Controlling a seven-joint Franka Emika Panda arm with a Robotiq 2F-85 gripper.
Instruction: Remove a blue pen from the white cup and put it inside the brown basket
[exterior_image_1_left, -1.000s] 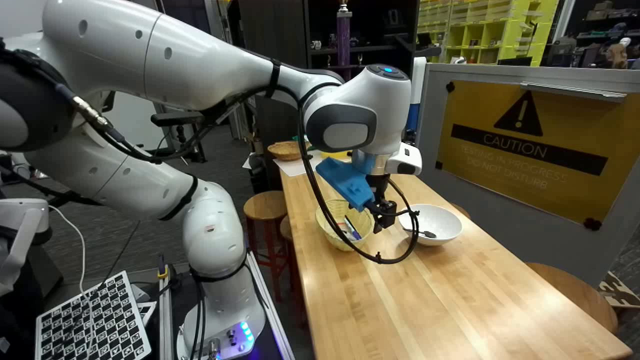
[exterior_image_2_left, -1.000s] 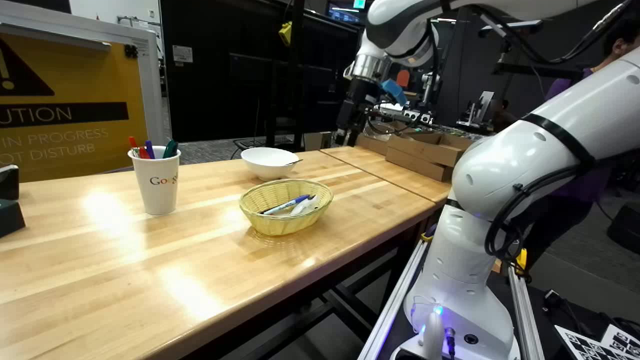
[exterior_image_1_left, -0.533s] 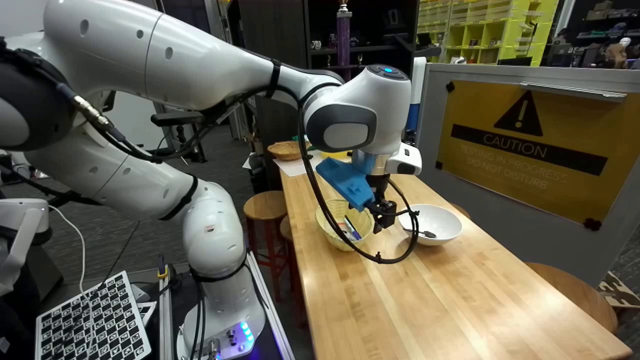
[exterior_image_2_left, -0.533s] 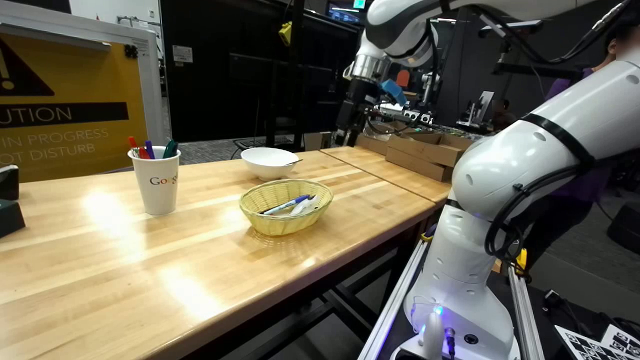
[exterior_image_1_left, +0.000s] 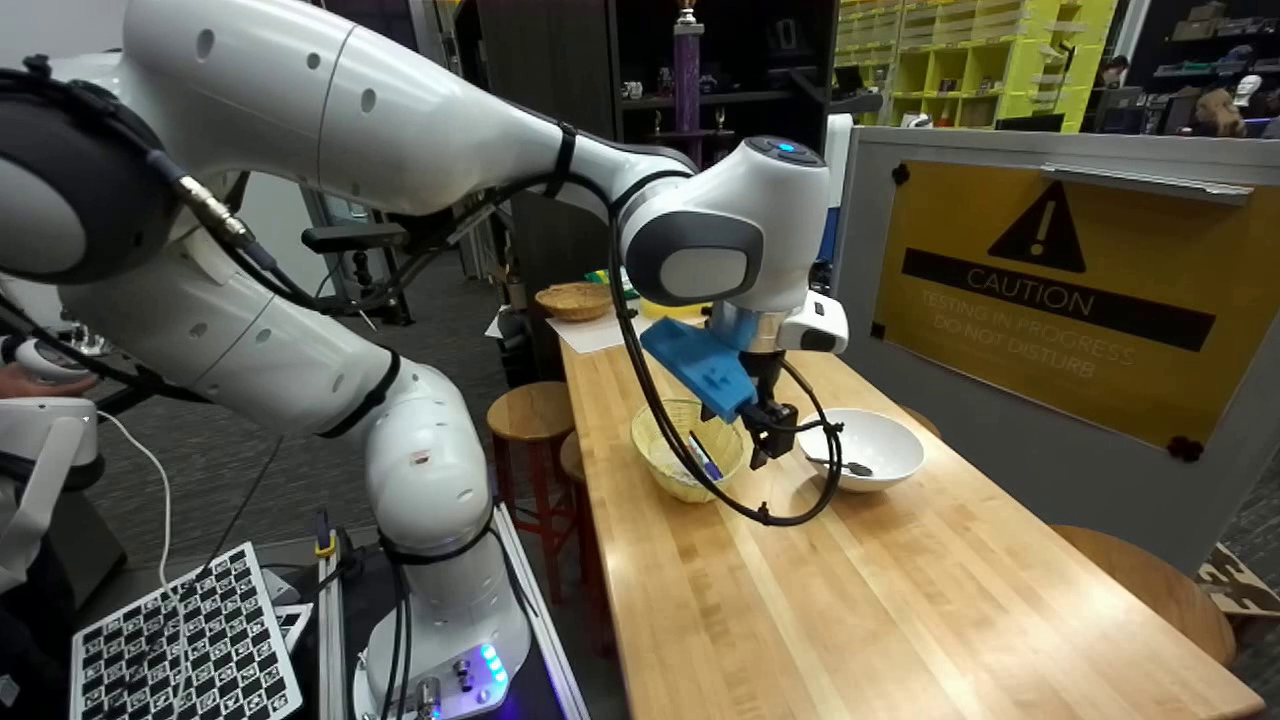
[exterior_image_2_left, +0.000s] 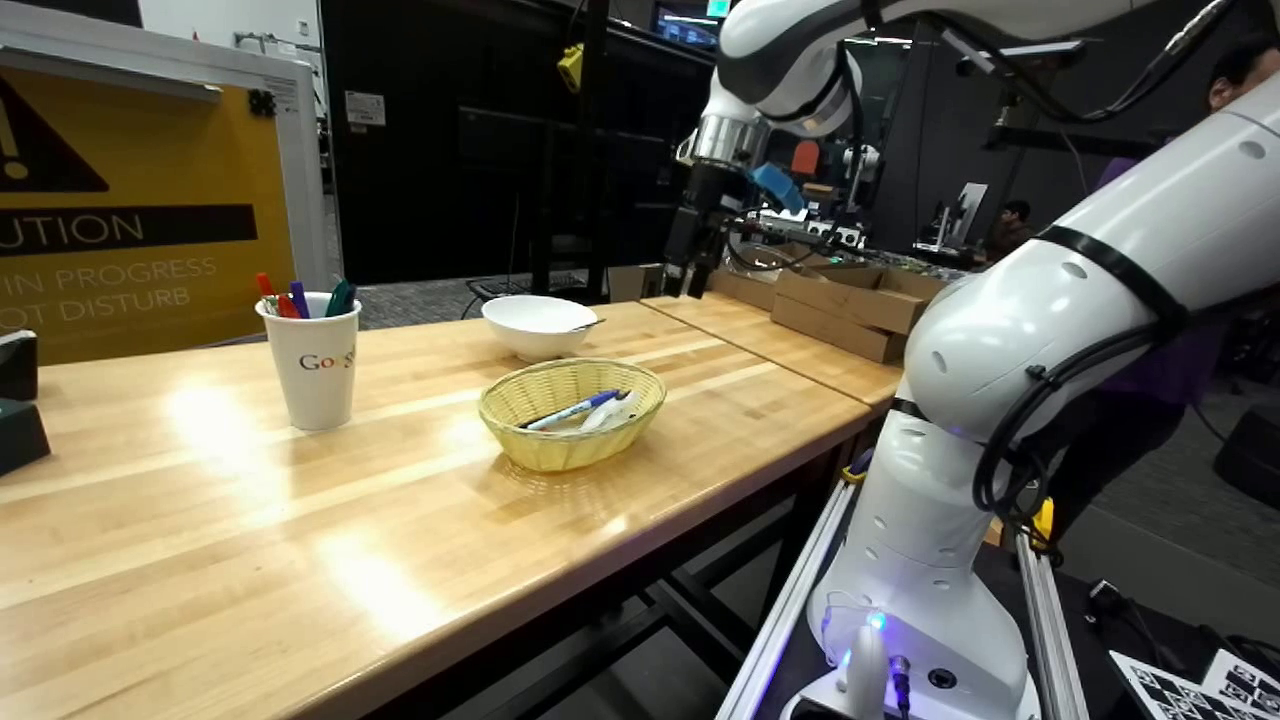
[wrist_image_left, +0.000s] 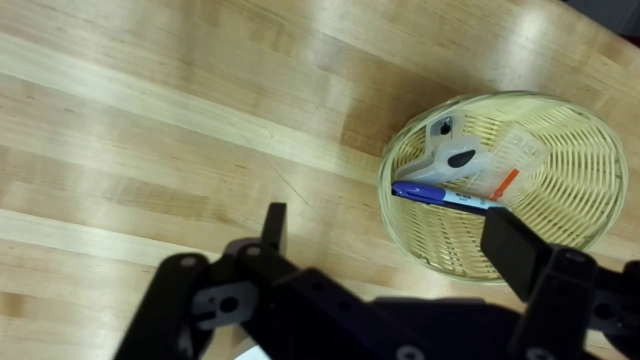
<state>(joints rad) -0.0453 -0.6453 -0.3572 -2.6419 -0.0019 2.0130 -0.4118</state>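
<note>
The white cup (exterior_image_2_left: 312, 370), a tall paper cup, stands on the table in an exterior view. A blue-violet pen (exterior_image_2_left: 299, 298) sticks up in it among red and green pens. The brown basket is a pale tan woven basket (exterior_image_2_left: 572, 440), also in an exterior view (exterior_image_1_left: 665, 480) and the wrist view (wrist_image_left: 595, 165). A blue marker (wrist_image_left: 425, 192) lies inside it, its end hidden behind a finger in the wrist view. My gripper (wrist_image_left: 389, 222) is open and empty above the table, between basket and bowl in an exterior view (exterior_image_1_left: 740, 440). It also shows there (exterior_image_2_left: 686, 284).
A white bowl (exterior_image_1_left: 880, 445) with a spoon stands beside the basket, also in an exterior view (exterior_image_2_left: 535, 318). A white clip (wrist_image_left: 452, 155) lies in the basket. A darker wicker basket (exterior_image_1_left: 575, 301) and cardboard boxes (exterior_image_2_left: 845, 300) are farther off. A partition (exterior_image_1_left: 1010, 450) runs along the table.
My arm and open gripper have shifted slightly in the last half second and are a little lower. The cup, pens, basket and bowl have not moved.
</note>
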